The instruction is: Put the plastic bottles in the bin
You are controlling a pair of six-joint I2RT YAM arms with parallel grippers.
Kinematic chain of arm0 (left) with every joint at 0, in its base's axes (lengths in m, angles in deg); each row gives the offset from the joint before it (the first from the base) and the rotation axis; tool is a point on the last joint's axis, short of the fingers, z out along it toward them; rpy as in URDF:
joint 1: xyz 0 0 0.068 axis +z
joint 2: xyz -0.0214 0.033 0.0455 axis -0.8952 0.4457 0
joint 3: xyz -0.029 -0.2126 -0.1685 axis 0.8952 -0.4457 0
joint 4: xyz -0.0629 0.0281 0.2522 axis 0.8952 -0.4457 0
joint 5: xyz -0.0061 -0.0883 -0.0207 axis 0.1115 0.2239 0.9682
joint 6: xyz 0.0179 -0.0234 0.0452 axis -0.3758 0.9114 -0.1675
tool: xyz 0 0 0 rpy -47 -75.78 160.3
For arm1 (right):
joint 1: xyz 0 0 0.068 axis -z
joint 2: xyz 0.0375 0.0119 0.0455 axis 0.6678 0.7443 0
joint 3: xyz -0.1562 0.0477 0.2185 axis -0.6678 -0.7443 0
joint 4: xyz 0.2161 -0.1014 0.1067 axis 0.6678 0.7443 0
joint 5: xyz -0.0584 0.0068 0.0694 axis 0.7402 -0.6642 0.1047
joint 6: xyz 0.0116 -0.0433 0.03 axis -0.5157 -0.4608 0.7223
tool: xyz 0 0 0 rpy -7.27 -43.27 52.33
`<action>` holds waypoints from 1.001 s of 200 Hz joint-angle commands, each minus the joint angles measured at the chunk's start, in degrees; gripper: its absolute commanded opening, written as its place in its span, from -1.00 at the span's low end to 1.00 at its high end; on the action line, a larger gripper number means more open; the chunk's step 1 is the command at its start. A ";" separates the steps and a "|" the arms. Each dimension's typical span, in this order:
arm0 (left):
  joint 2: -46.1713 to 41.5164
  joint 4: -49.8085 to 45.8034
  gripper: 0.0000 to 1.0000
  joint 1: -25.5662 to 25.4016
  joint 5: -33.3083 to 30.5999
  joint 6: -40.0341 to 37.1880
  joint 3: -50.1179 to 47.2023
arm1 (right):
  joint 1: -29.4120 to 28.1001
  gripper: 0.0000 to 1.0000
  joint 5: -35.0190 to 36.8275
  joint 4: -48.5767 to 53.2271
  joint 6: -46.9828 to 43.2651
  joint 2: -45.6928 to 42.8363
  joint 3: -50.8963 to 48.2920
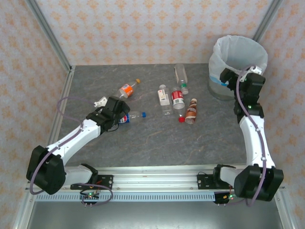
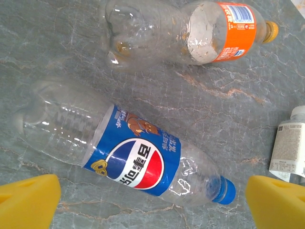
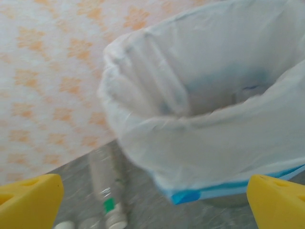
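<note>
Your left claw (image 2: 152, 202) is spread wide and holds nothing. It hangs over the blue-label bottle (image 2: 133, 157), which lies on its side on the bench (image 1: 143, 143), with its base at the upper left of the wrist view and its blue cap at the lower right. The orange-label bottle (image 2: 214, 31) lies just beyond it, apart from it.

I judge that this bottle is empty, so expect it to be very light. The wall is thin and clear and will dent under pressure. It is also smooth and round, so it can roll or slip out when the fingers (image 2: 28, 200) close. Take it across the labelled middle, where the paper gives some friction, or closer to the shoulder under the cap, where the plastic is stiffer. At present the bottle lies obliquely between the fingers, so you should turn the wrist first so that they close across the body.

Your right claw (image 3: 152, 202) is also spread and empty, and it is beside the bin (image 1: 238, 52) with its white bag. This view is blurred, but what seems to be a clear bottle (image 3: 107, 191) with a green mark lies on the bench near the bin. Three more bottles (image 1: 177, 98) lie in the middle, well apart from the bin.
</note>
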 commanded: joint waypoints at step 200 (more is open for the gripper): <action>2.26 -11.94 1.00 4.54 -4.80 35.11 0.20 | -8.31 0.99 -0.46 -14.98 16.18 -10.86 -24.46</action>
